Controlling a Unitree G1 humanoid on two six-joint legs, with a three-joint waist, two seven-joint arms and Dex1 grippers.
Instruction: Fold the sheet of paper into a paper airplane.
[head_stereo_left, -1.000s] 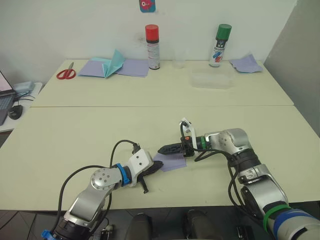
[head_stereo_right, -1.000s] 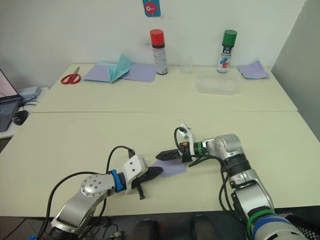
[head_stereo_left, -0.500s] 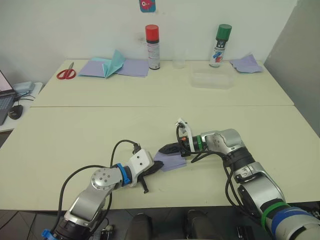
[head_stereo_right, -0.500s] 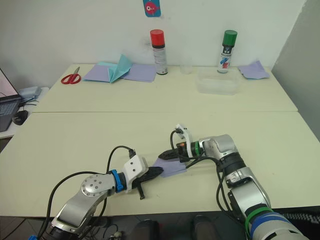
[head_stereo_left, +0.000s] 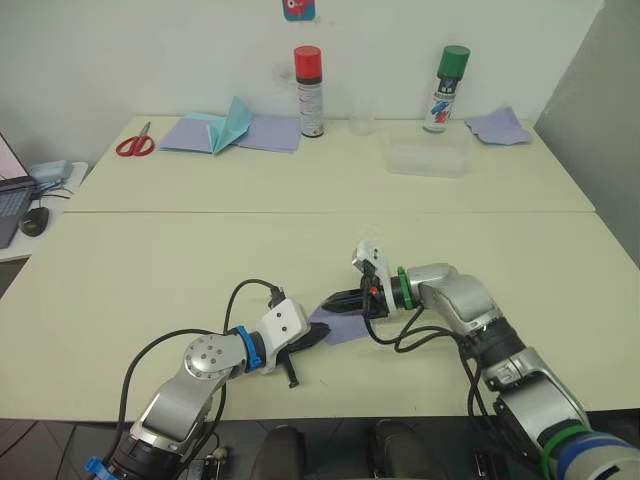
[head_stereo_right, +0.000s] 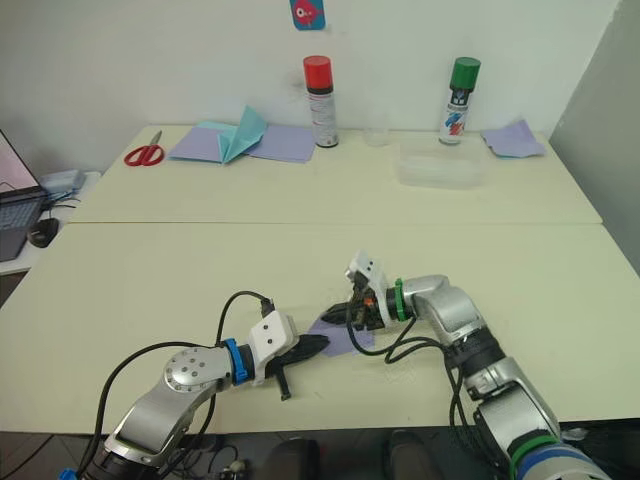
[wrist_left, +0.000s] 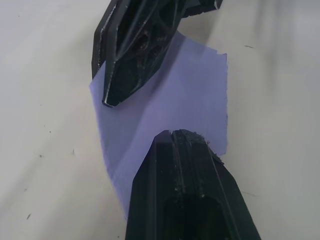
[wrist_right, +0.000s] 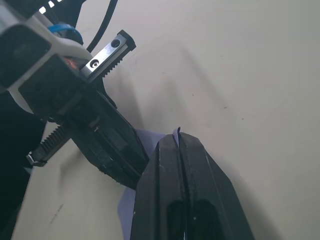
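**Presently: both grippers on one lavender sheet, front table**

1. Sheet of paper (head_stereo_left: 340, 327): lavender, lying flat near the front middle of the near table (head_stereo_left: 150, 270), between the two grippers. The left wrist view shows one faint fold line across it and a slightly ragged far edge.
2. Left gripper (head_stereo_left: 314, 336): black fingers pressed together, tips resting on the sheet's near-left edge; clamped on that edge as far as the left wrist view shows.
3. Right gripper (head_stereo_left: 335, 299): fingers closed together, a sliver of lavender showing at the tips in the right wrist view; nipping the sheet's far edge. The two grippers' tips are near one another over the paper.
4. Red-capped spray can (head_stereo_left: 308, 92): upright on the far table; label printing too small to read.
5. Green-capped spray can (head_stereo_left: 444, 90): upright, to the right of the red one; label unreadable.
6. Clear plastic cup (head_stereo_left: 361, 116): between the two cans.
7. Clear plastic box (head_stereo_left: 427, 158): in front of the green-capped can.
8. Flat lavender sheets (head_stereo_left: 262, 133) with a teal folded piece (head_stereo_left: 230, 125): far left.
9. Red-handled scissors (head_stereo_left: 134, 145): beside those sheets.
10. Rumpled lavender scrap (head_stereo_left: 499, 126): far right corner.
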